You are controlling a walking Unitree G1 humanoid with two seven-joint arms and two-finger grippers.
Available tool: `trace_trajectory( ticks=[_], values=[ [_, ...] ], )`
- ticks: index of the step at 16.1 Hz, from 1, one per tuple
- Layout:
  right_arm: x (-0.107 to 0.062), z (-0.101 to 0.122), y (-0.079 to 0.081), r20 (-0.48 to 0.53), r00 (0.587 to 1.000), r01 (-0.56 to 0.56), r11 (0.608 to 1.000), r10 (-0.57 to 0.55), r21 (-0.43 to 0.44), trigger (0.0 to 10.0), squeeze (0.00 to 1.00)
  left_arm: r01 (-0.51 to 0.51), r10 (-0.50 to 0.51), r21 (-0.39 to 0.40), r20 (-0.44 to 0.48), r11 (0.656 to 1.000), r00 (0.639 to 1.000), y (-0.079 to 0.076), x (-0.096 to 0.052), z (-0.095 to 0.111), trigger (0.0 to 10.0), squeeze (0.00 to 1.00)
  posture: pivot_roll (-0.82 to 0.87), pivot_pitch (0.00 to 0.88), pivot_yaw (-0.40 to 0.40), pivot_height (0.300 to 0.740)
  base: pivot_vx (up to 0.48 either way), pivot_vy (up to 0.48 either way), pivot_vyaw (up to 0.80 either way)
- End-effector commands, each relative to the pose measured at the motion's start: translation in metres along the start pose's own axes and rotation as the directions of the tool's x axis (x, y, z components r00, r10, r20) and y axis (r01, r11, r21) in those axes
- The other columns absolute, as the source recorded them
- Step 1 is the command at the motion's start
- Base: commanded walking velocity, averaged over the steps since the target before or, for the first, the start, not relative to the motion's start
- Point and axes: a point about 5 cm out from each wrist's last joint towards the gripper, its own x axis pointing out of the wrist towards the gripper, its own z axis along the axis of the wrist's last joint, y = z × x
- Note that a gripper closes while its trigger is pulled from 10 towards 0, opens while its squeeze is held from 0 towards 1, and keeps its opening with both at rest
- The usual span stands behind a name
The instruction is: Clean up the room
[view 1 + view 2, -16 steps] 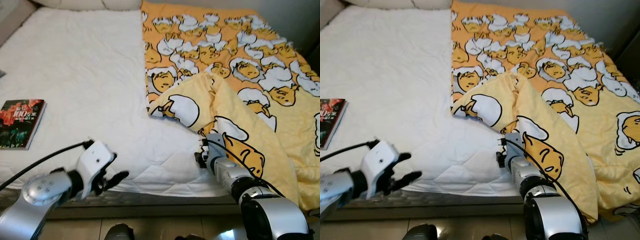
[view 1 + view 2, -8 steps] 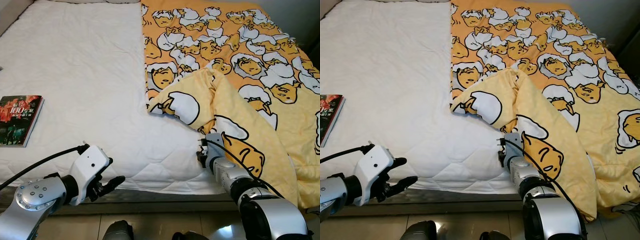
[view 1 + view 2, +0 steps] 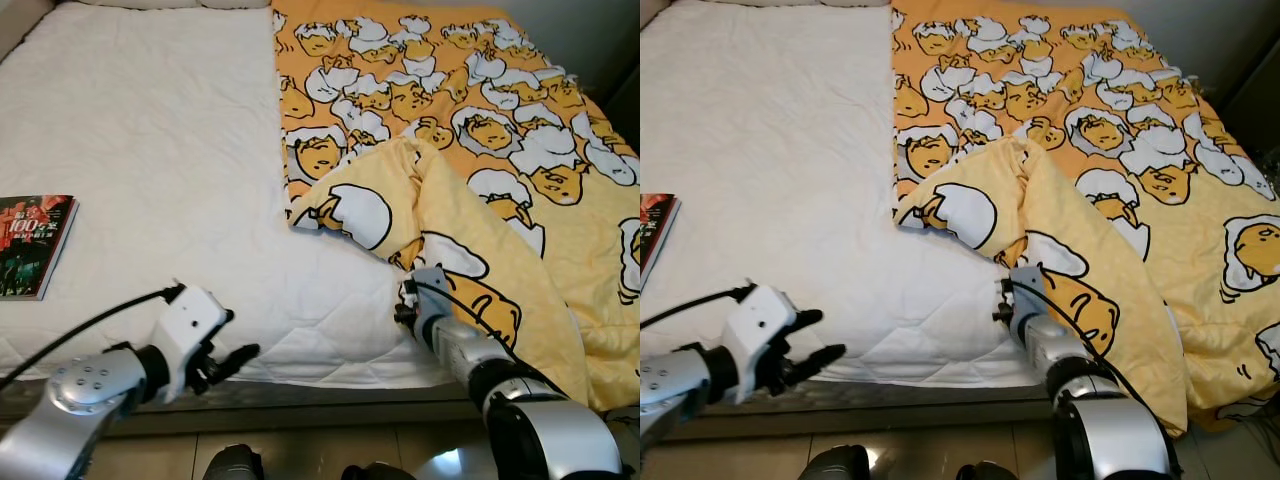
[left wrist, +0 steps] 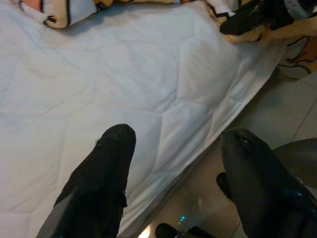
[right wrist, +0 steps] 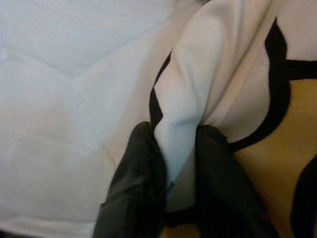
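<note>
A yellow blanket printed with egg cartoons covers the right half of a bed with a white mattress pad. Its near left corner is folded back on itself, forming a raised ridge that runs toward the foot of the bed.

The right gripper is at the near end of that fold. From the head views its grey body and cable show, with the dark fingers at the edge of the cloth. The right wrist view is what shows the grip: the two black fingers are closed nearly together on a white, black-outlined edge of the blanket, pinched between them just above the mattress pad.

The left gripper hovers at the near edge of the bed, left of the fold. The left wrist view shows its fingers spread wide with nothing between them, over the pad's edge and the tiled floor beyond.

A book lies flat near the left side of the bed, well apart from both grippers.
</note>
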Motion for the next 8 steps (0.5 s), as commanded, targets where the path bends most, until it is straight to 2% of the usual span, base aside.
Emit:
trace_trajectory(
  ticks=[1,3,4,5,6,7,8],
  values=[
    [-0.002,-0.013,0.0,-0.026,0.996,-0.082,0.996,0.081,-0.028,0.0,0.0,0.0,0.0,0.003,0.004,1.0,1.0,-0.002,0.003,0.0,10.0,0.0,0.13,0.043,-0.081,0.74,0.0,0.0,0.0],
    [-0.005,-0.022,-0.002,-0.037,0.989,-0.142,0.989,0.14,-0.041,0.0,0.0,0.002,-0.002,0.002,0.009,1.0,1.0,-0.002,0.006,0.0,10.0,0.0,0.12,0.04,-0.079,0.74,0.0,0.0,0.0],
    [-0.008,-0.026,-0.005,-0.014,0.978,-0.21,0.977,0.21,-0.041,0.0,0.0,0.005,-0.005,0.006,0.013,1.0,1.0,-0.001,0.009,0.001,10.0,0.0,0.12,0.044,-0.08,0.74,0.0,0.0,0.0],
    [-0.012,-0.027,-0.004,0.023,0.948,-0.316,0.948,0.317,-0.048,0.0,0.0,0.006,-0.006,0.008,0.016,1.0,1.0,-0.001,0.01,0.001,10.0,0.0,0.11,0.043,-0.078,0.74,0.0,0.0,0.0],
    [-0.014,-0.027,-0.003,0.035,0.931,-0.363,0.93,0.365,-0.053,0.0,0.0,0.006,-0.006,0.008,0.018,1.0,1.0,-0.001,0.01,0.002,10.0,0.0,0.11,0.043,-0.078,0.74,0.0,0.0,0.0],
    [-0.021,-0.033,0.003,0.045,0.862,-0.504,0.863,0.506,-0.046,0.0,0.0,0.009,-0.009,0.008,0.017,1.0,1.0,-0.001,0.01,0.001,10.0,0.0,0.11,0.037,-0.074,0.74,0.0,0.0,0.0],
    [-0.048,-0.063,0.015,-0.08,0.644,-0.765,0.642,0.761,-0.061,0.0,0.0,0.02,-0.02,0.008,0.018,1.0,1.0,-0.002,0.012,0.001,10.0,0.0,0.1,0.038,-0.072,0.74,0.0,0.0,0.0]
  ],
)
